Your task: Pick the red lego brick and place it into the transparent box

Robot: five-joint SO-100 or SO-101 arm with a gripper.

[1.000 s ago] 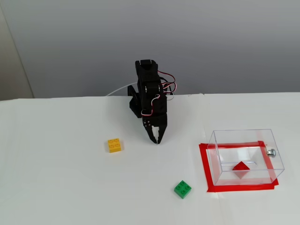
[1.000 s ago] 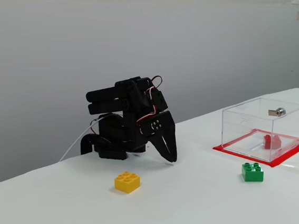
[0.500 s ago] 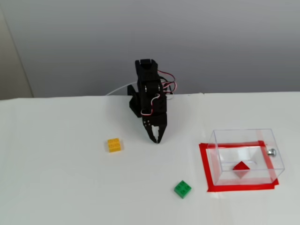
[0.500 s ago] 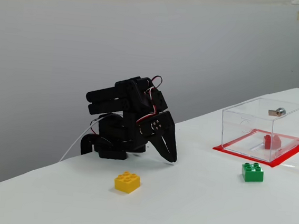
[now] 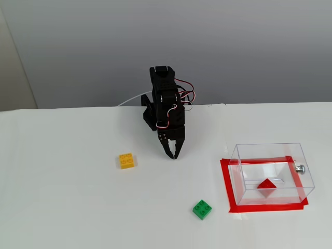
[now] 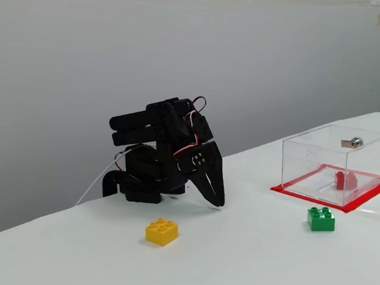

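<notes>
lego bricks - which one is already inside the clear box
The red lego brick: it sits inside the transparent box. The yellow brick and green brick lie on the open table.

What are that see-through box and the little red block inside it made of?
The clear rectangular box looks like thin hard plastic, perhaps acrylic: glossy walls with crisp edges that you see straight through. A small shiny knob, probably metal, sits on one side. The small red brick looks like smooth, opaque moulded plastic.
</notes>
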